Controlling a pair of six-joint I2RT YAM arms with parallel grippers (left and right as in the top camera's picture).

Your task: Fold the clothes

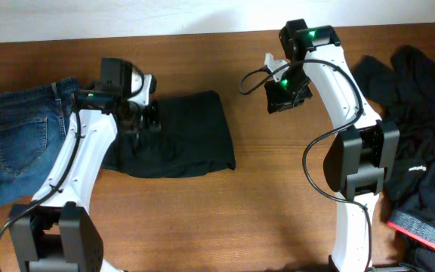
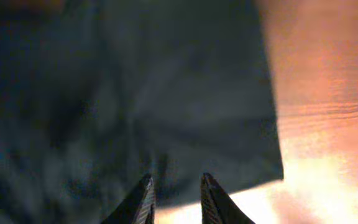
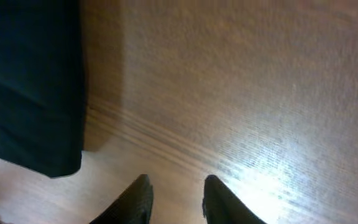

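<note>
The folded black trousers [image 1: 181,136] lie left of the table's middle. Blue denim jeans [image 1: 23,134] lie folded at the far left. My left gripper [image 1: 146,118] hovers over the trousers' left part. In the left wrist view its jaws [image 2: 176,182] stand slightly apart above the dark fabric [image 2: 166,93], with nothing between them. My right gripper [image 1: 279,97] hangs over bare wood to the right of the trousers. Seen from the right wrist, it [image 3: 177,182] is open and empty, with a trouser edge [image 3: 30,87] at the left.
A loose heap of dark clothes [image 1: 421,113] covers the right end of the wooden table [image 1: 263,219], with a red-edged piece [image 1: 421,230] at its near corner. Both arm bases stand at the front edge.
</note>
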